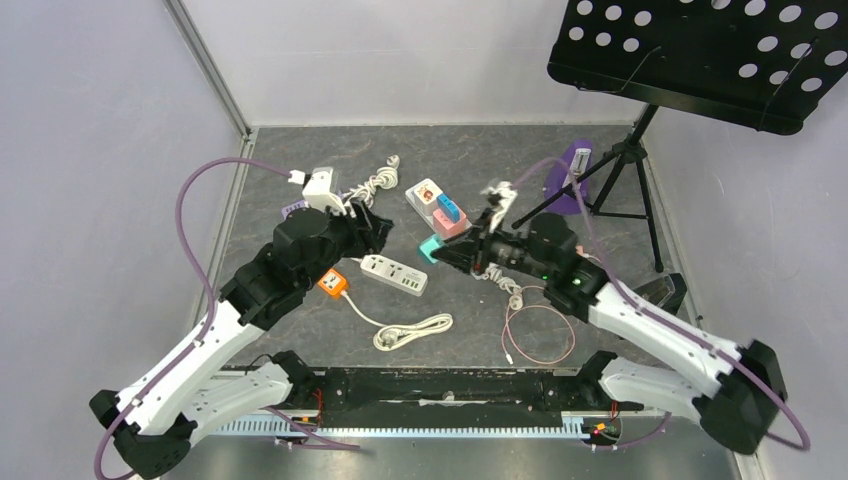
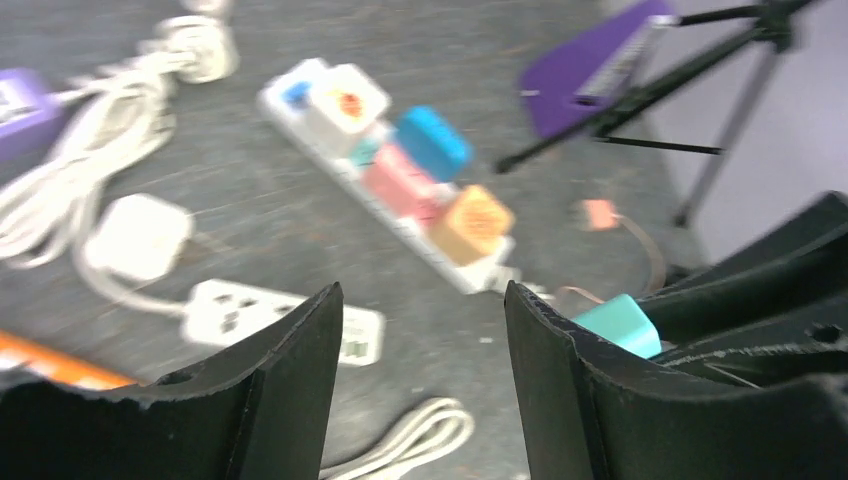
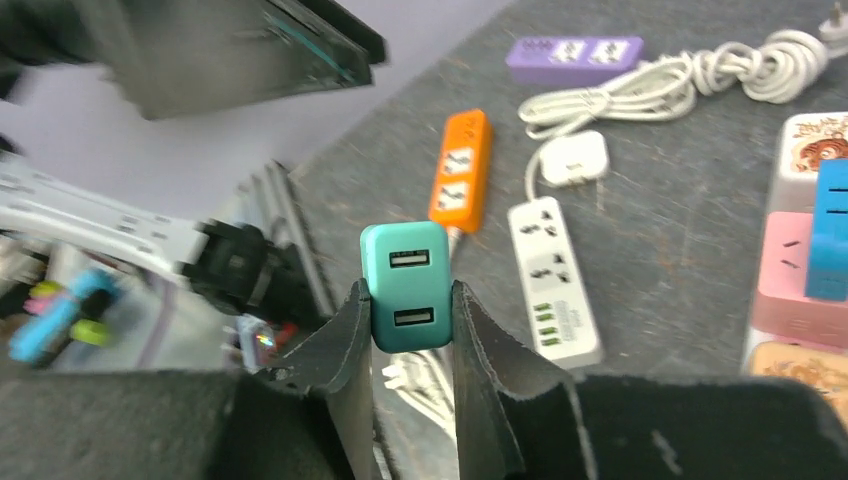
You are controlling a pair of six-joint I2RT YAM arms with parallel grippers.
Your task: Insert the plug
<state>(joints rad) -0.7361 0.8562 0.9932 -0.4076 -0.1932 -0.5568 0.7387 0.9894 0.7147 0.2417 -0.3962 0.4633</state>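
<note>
My right gripper [image 3: 405,305] is shut on a teal plug adapter [image 3: 404,285] with two USB ports, held above the table; it also shows in the top view [image 1: 430,249] and in the left wrist view [image 2: 617,325]. A white power strip [image 1: 394,274] lies just left of it, also in the right wrist view [image 3: 553,278] and the left wrist view [image 2: 280,315]. My left gripper [image 2: 420,330] is open and empty, above the table near the white strip; in the top view it sits by the strip's left end [image 1: 372,232].
A white strip carrying colourful adapters [image 1: 438,208] lies at centre back. An orange strip [image 1: 333,284], a purple strip [image 3: 572,57], coiled white cables [image 1: 412,332], a thin pink cable loop [image 1: 538,335] and a music stand [image 1: 700,60] with tripod legs [image 1: 625,180] surround the work area.
</note>
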